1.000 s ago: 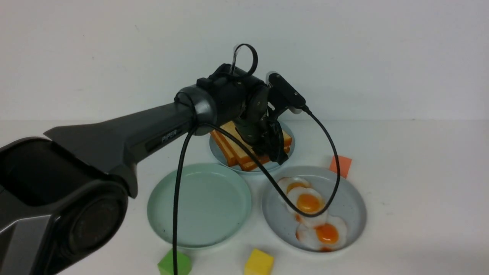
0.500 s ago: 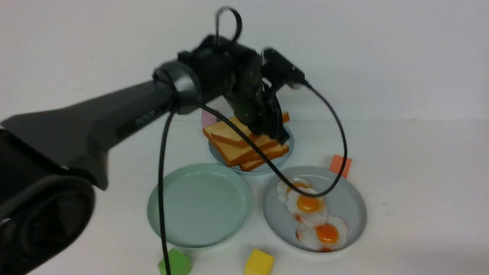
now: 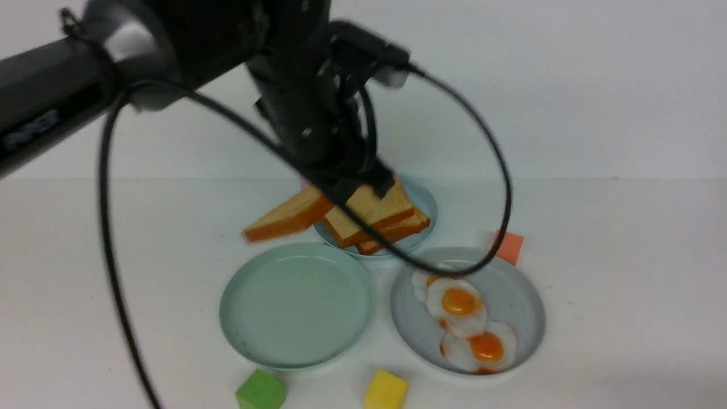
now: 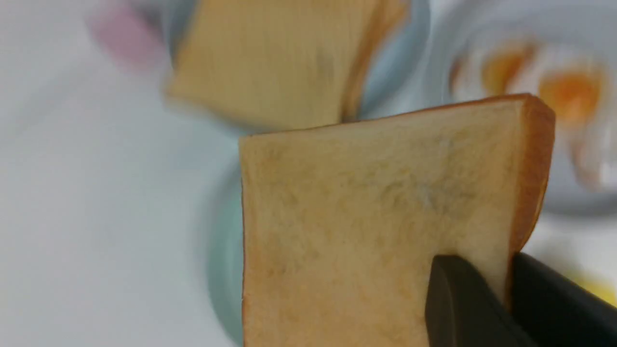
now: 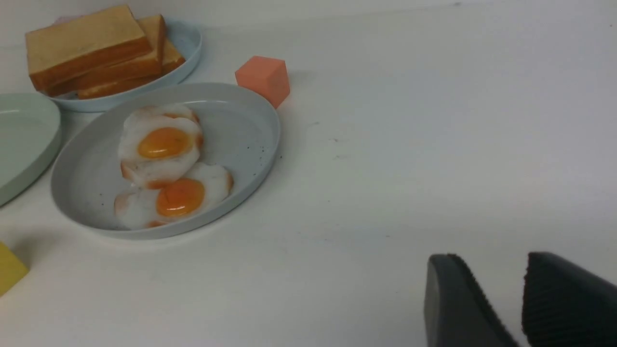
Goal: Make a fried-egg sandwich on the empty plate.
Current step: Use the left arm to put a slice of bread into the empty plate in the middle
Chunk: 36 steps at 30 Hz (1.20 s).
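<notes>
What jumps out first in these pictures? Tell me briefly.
The black left arm fills the front view's upper left, the left gripper shut on a tilted toast slice in the air beside the toast stack. Nearer lies the empty mint-green plate, and right of it fried eggs on a grey-blue plate.

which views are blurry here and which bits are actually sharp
Front view: left end effector, its cable and the toast slice are motion-smeared; plate and fried eggs are fairly sharp. Left wrist view: the slice is crisp, background streaked. Right wrist view: sharp, even light, no glare.
</notes>
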### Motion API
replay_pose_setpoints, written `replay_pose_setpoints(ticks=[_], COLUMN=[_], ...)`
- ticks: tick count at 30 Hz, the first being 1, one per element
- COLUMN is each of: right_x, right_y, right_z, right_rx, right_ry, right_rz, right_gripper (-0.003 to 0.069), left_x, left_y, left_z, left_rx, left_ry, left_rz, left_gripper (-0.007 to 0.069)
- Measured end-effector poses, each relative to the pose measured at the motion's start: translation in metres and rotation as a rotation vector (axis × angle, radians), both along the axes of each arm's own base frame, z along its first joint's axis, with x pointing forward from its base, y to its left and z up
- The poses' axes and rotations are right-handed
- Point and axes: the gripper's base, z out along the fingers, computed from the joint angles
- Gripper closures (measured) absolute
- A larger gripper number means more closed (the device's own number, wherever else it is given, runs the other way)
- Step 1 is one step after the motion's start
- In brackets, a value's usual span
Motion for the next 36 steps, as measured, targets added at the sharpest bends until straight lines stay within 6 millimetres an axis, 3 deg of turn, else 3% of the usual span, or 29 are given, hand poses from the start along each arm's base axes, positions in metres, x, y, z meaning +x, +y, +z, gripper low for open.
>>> replay_pose_setpoints(ticks=[4,7,11,16,31,36], right_x=[0.0,0.0,0.0,0.0,0.0,0.0], right_y=[0.0,0.0,0.0,0.0,0.0,0.0], right_z=[0.0,0.0,0.0,0.0,0.0,0.0], right_rx=[0.0,0.0,0.0,0.0,0.0,0.0], right_ry=[0.0,0.0,0.0,0.0,0.0,0.0], right_rz=[0.0,0.0,0.0,0.0,0.0,0.0], right_gripper=[0.0418,0.0418,0.0418,0.0418,0.0418,0.0418], left_x=[-0.029,-0.037,-0.034,-0.024,-0.018,-0.017], left_y=[0.016,0.024,0.029,0.024,0.017,0.013], left_z=[-0.036,-0.058,-0.089,-0.115,-0.117,-0.127], left_rx=[0.039,0.053,0.117,0.145,0.109,0.076], left_ry=[0.028,-0.004,-0.118,-0.178,-0.248,-0.216], left_rz=[-0.008,-0.026,-0.109,-0.181,-0.225,-0.203], left_gripper=[0.0533,0.0533,0.0533,0.0533,0.0533,0.0533])
